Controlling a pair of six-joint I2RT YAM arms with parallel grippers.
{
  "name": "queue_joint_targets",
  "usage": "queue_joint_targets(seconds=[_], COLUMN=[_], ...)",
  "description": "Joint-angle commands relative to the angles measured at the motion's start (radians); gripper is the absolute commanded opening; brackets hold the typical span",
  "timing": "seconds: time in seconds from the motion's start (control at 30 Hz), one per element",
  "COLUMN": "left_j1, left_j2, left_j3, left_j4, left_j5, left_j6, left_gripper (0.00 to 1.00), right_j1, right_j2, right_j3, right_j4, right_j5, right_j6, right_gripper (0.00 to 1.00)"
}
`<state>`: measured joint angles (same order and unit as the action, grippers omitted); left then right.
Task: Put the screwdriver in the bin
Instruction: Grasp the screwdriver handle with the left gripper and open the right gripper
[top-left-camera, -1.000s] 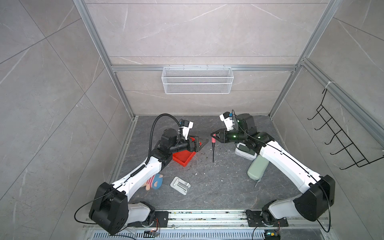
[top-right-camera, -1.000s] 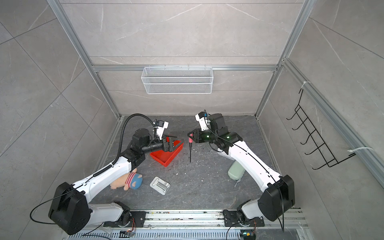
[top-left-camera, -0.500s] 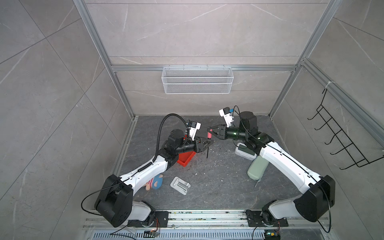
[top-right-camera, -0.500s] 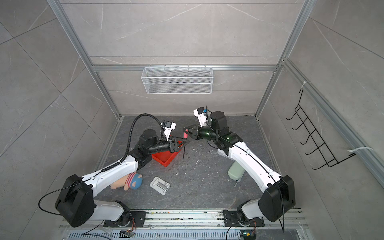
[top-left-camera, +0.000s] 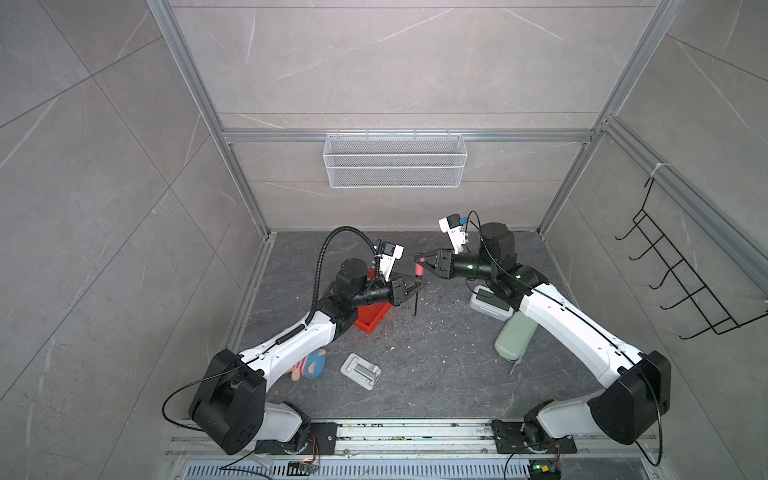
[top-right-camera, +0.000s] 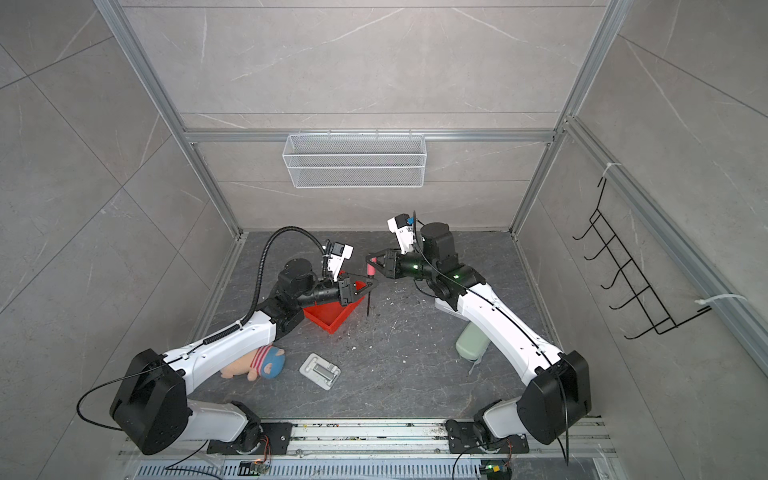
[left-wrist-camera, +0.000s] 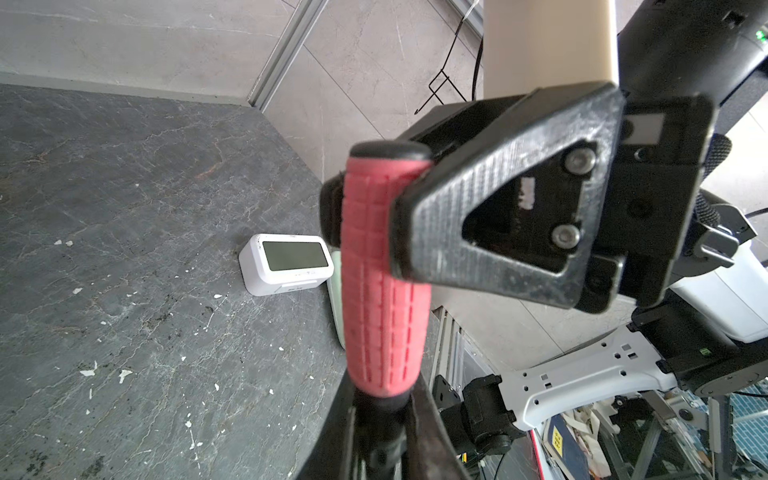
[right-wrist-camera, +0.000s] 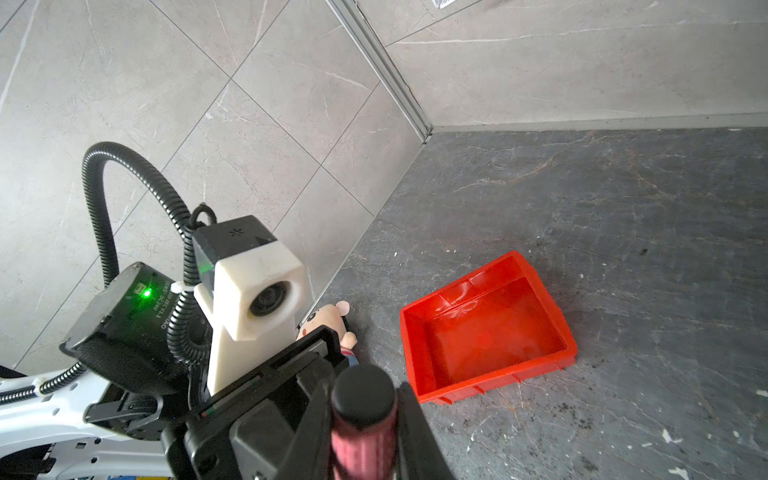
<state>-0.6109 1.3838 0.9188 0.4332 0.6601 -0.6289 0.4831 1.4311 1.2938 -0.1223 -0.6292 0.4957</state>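
The screwdriver (top-left-camera: 419, 271) hangs upright above the floor, red handle up and thin black shaft (top-right-camera: 368, 306) pointing down. My right gripper (top-left-camera: 419, 262) is shut on the upper part of the handle (right-wrist-camera: 362, 440). My left gripper (top-left-camera: 417, 287) is shut on the black collar just under the handle (left-wrist-camera: 382, 291). In the left wrist view, the left gripper (left-wrist-camera: 382, 415) clamps the collar while a right finger (left-wrist-camera: 498, 208) presses the handle. The red bin (right-wrist-camera: 486, 328) sits empty on the floor to the left of the screwdriver, partly under the left arm in both top views (top-left-camera: 372, 321) (top-right-camera: 332, 316).
A white clock (left-wrist-camera: 286, 262) and a pale green case (top-left-camera: 515, 337) lie under the right arm. A plush toy (top-left-camera: 309, 368) and a small white device (top-left-camera: 360, 370) lie near the front. A wire basket (top-left-camera: 395, 160) hangs on the back wall, a black hook rack (top-left-camera: 681, 286) on the right wall.
My left gripper swung right from over the bin to the screwdriver and shut on its collar. The right gripper lifted the screwdriver slightly and kept its grip.
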Motion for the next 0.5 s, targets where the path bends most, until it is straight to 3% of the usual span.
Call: queue_joint_targets(seconds=[0.0, 0.1, 0.47], left_j1=[0.005, 0.004, 0.012], left_j2=[-0.040, -0.046, -0.073], left_j3=[0.013, 0.016, 0.050], left_j4=[0.018, -0.003, -0.193], left_j5=[-0.007, -0.015, -0.107], left_j6=[0.023, 0.042, 0.156], left_gripper=[0.00, 0.00, 0.00], right_j1=[0.000, 0.000, 0.007], right_j2=[-0.029, -0.041, -0.146], right_j3=[-0.008, -0.014, -0.088], right_j4=[0.002, -0.001, 0.001], right_j5=[-0.003, 0.022, 0.088], right_j6=[-0.009, -0.019, -0.133], right_gripper=[0.08, 0.26, 0.80])
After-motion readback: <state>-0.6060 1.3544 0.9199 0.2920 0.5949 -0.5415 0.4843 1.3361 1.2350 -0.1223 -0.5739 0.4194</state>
